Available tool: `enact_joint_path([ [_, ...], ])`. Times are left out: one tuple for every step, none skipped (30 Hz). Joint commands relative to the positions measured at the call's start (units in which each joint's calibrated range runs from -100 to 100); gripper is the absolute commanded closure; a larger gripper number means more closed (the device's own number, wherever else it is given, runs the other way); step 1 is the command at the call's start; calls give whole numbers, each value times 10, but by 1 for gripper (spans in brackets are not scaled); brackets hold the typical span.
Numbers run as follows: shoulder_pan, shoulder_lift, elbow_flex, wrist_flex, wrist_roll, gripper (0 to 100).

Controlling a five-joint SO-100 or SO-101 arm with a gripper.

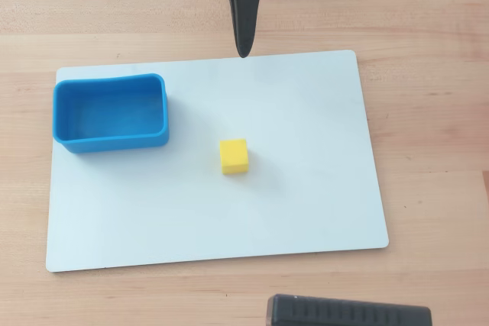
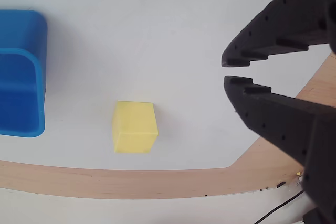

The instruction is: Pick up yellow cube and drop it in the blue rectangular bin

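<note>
Task status: not started as far as visible; nothing grasped, nothing delivered.

Small matte bright-yellow cube [image 1: 234, 156] resting flat on the white rectangular board [image 1: 306, 188], near board centre in the overhead view, free on all sides. In the wrist view, same cube [image 2: 135, 127] lying at about 8 o'clock from the fingertips, well apart from them.

Shallow bright-blue plastic rectangular bin [image 1: 111, 113] with rounded corners seated on the board at roughly 10 o'clock from the cube, apart from it. Interior empty in the overhead view; only one end of it [image 2: 21, 72] visible at the wrist view's left edge.

Black two-finger gripper [image 2: 227, 71] poised at the board's 12 o'clock edge in the overhead view [image 1: 244, 50], pointing toward the cube. Fingers nearly closed, a narrow gap between the tips, holding nothing.

Remaining, by judgement: wider finger opening, travel toward 6 o'clock in the overhead view, descent over the cube, grasp, lift, transfer toward the bin, release above its interior. Gap as seen judged too narrow for the cube.
</note>
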State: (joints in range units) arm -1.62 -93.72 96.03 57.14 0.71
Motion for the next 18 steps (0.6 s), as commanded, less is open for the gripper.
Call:
enact_joint_path([
  [14, -26, -6, 14, -4, 100],
  [11, -26, -6, 14, -3, 100],
  [9, -26, -6, 14, -2, 100],
  [8, -26, -6, 14, -2, 100],
  [8, -26, -6, 14, -2, 100],
  [8, -26, -6, 14, -2, 100],
  [8, -26, -6, 12, -1, 100],
  [9, -26, -4, 7, 1, 100],
  [9, -26, -5, 3, 5, 100],
  [9, -26, -8, -2, 8, 100],
  [5, -26, -10, -7, 13, 100],
  [2, -26, -14, -11, 16, 100],
  [-2, -25, -19, -14, 19, 100],
  [-4, -18, -28, -16, 21, 100],
  [-4, -9, -38, -17, 26, 100],
  [-3, -1, -47, -19, 28, 100],
  [-1, 15, -59, -23, 29, 100],
  [2, 42, -76, -31, 29, 100],
])
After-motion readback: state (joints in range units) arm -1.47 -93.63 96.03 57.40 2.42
